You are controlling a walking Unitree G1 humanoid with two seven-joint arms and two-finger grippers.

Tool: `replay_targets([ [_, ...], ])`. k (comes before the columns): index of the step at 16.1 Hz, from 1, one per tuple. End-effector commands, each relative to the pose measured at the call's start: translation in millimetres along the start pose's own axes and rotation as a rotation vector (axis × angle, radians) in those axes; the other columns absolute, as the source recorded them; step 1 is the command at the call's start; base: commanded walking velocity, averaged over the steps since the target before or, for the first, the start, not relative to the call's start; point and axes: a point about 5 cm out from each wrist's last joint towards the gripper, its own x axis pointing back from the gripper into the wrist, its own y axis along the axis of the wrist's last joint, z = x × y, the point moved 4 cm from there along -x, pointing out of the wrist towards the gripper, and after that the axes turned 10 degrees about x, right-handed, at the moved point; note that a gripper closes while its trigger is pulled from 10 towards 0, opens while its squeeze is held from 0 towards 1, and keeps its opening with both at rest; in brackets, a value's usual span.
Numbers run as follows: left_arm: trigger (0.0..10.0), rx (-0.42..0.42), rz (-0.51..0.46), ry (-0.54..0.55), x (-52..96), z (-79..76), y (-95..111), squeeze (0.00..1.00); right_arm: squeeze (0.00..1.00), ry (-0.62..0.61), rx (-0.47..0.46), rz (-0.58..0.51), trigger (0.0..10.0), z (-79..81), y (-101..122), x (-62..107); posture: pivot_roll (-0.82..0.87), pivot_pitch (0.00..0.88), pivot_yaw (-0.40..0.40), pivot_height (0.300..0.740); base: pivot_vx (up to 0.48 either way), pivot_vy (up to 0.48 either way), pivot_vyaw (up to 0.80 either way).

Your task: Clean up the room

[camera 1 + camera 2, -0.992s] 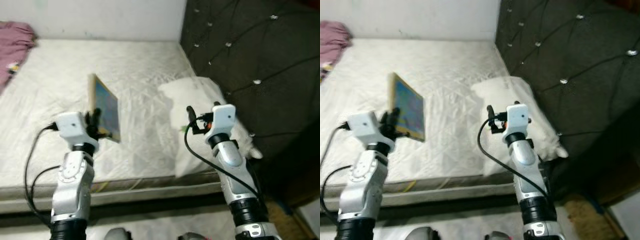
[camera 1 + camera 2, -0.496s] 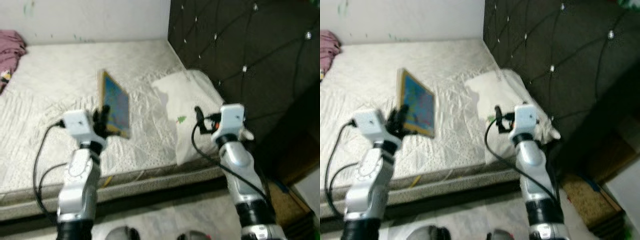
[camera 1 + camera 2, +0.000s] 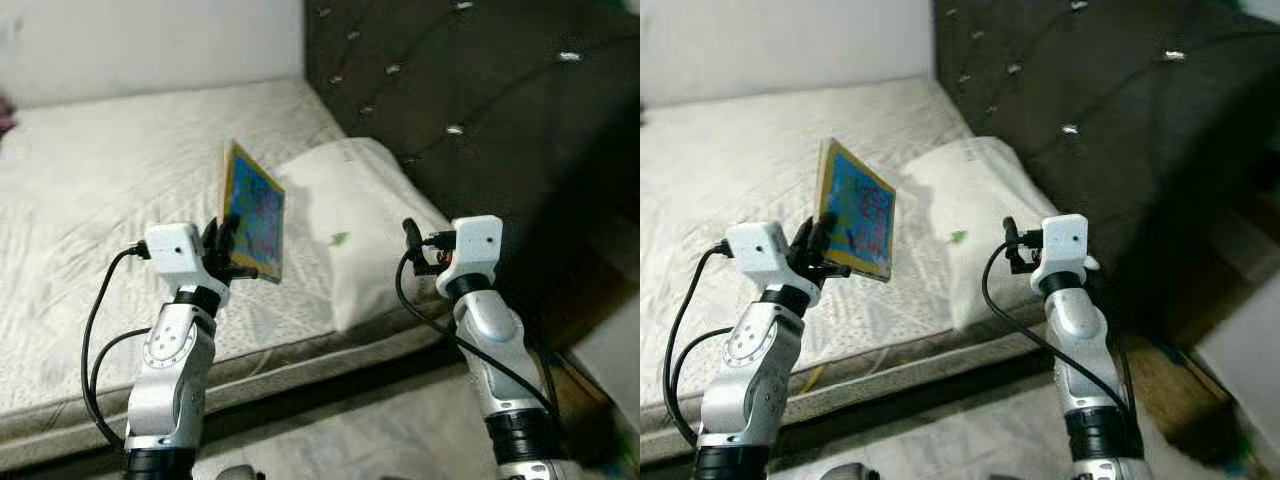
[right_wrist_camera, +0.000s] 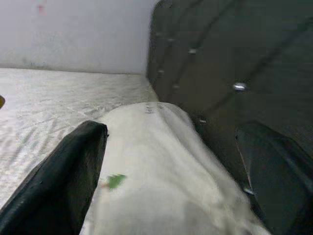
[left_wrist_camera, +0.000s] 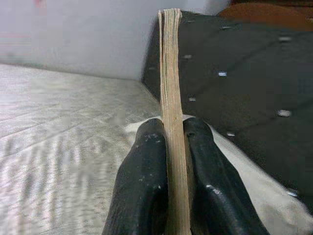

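A thin book (image 3: pixel 254 212) with a blue cover and yellow border stands upright above the bed, gripped at its lower edge by my left gripper (image 3: pixel 224 257). In the left wrist view the two black fingers (image 5: pixel 145 186) press on either side of the book's page edge (image 5: pixel 171 78). My right gripper (image 3: pixel 412 240) is open, held over the mattress's near corner beside a white pillow (image 3: pixel 350 215). In the right wrist view the pillow (image 4: pixel 151 171) lies between its spread fingers (image 4: pixel 68 181).
The white quilted mattress (image 3: pixel 110 170) reaches back to a pale wall. A dark tufted headboard (image 3: pixel 450 90) rises on the right behind the pillow. The mattress's front edge (image 3: pixel 300 365) runs below my arms, with light floor (image 3: pixel 380 440) beneath.
The camera has swung right: the pink cloth at far left has left the picture and the headboard takes more room. The left gripper still holds the book upright, now nearer the pillow.
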Motion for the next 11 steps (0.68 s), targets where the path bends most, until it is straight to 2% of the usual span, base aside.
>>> replay_targets([
  [1,10.0,-0.017,-0.05,0.01,-0.6,3.8,15.0,0.0,0.0,0.015,-0.004,-0.026,10.0,6.0,9.8,-3.2,-0.05,0.007,-0.006,0.74,0.412,0.0,0.0],
  [4,10.0,-0.018,-0.047,0.011,-0.1,3.4,14.5,0.0,0.0,0.027,0.005,-0.034,10.0,7.2,11.1,-2.6,-0.05,0.009,-0.007,0.74,0.401,0.0,0.0],
  [7,10.0,-0.019,-0.043,0.021,0.0,4.7,13.6,0.0,0.0,0.028,0.008,-0.032,10.0,7.4,11.2,-2.8,-0.05,0.009,-0.009,0.74,0.38,0.0,0.28],
  [11,10.0,-0.033,-0.045,0.02,0.8,3.6,13.5,0.0,0.0,0.034,0.008,-0.034,10.0,6.9,11.5,-1.6,-0.05,0.011,-0.013,0.74,0.283,0.0,0.0],
])
